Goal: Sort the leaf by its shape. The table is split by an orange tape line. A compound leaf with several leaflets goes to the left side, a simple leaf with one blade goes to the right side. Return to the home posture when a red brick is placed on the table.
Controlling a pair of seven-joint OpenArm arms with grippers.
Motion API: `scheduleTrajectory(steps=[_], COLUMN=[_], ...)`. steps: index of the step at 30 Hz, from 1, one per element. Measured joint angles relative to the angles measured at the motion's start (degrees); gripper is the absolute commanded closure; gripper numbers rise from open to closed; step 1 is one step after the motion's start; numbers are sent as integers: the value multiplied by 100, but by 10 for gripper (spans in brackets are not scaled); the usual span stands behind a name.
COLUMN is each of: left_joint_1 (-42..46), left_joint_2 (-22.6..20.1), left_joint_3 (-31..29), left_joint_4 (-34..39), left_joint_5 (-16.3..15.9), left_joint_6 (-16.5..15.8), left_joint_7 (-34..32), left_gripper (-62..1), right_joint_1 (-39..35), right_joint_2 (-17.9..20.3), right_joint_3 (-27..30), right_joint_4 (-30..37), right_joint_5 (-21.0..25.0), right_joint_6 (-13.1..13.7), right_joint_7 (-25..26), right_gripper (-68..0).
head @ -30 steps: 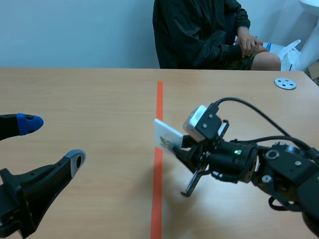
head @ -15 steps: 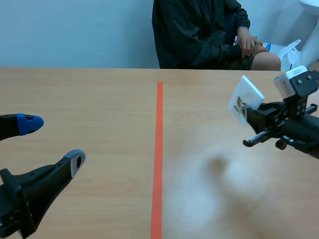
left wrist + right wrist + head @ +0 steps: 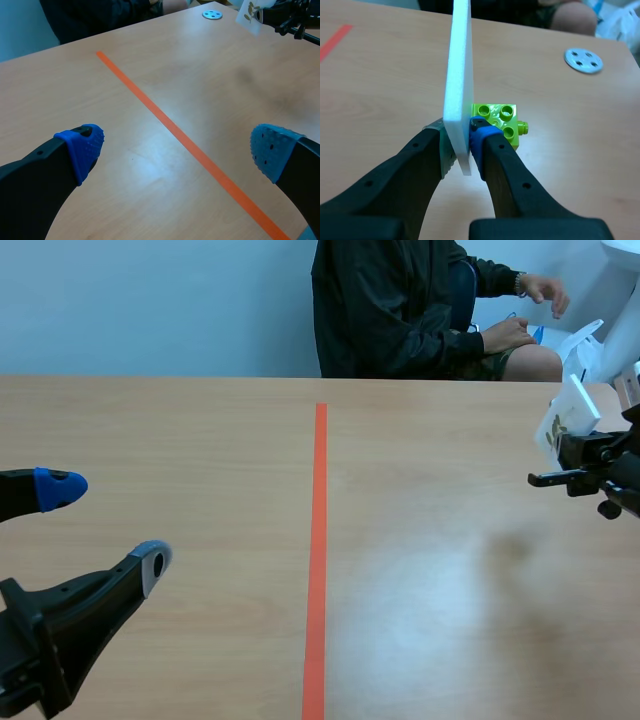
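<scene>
A white card (image 3: 566, 418) bearing a small leaf picture is held above the table's far right side, with my right gripper (image 3: 578, 454) shut on it. The leaf's shape is too small to make out. In the right wrist view the card (image 3: 459, 85) stands edge-on between the pads of my right gripper (image 3: 460, 139). A green brick (image 3: 501, 119) sits close beside the card's lower edge; I cannot tell whether it is joined to the card. My left gripper (image 3: 105, 523) stays low at the left, open and holding nothing (image 3: 175, 150).
The orange tape line (image 3: 318, 540) splits the table down the middle. A grey disc (image 3: 583, 60) lies on the right side, ahead of the card. A person (image 3: 400, 310) sits across the table, with a white bag (image 3: 585, 340) at the far right.
My right arm carried the card from beside the tape line up and across to the far right. The person lifted one hand. The left arm kept still.
</scene>
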Motion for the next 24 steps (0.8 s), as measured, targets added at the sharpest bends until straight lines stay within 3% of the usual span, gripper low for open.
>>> scheduleTrajectory(steps=[9, 11, 18, 24], left_joint_1=[0, 0, 0, 2], left_joint_2=[0, 0, 0, 0], left_joint_3=[0, 0, 0, 0], left_joint_4=[0, 0, 0, 0], left_joint_5=[2, 2, 2, 2], left_joint_6=[0, 2, 2, 2], left_joint_7=[2, 2, 9, 15], left_gripper=[-623, -623, -623, -623], right_joint_1=[844, 933, 935, 933], right_joint_2=[-50, -66, -63, -61], right_joint_3=[-2, -2, -2, -2], right_joint_4=[-1755, -2011, -2295, -2293], right_joint_5=[192, 192, 101, 83], right_joint_6=[0, -153, -623, -699], right_joint_7=[-2, -2, -140, -201], right_gripper=[-16, -16, -15, -41])
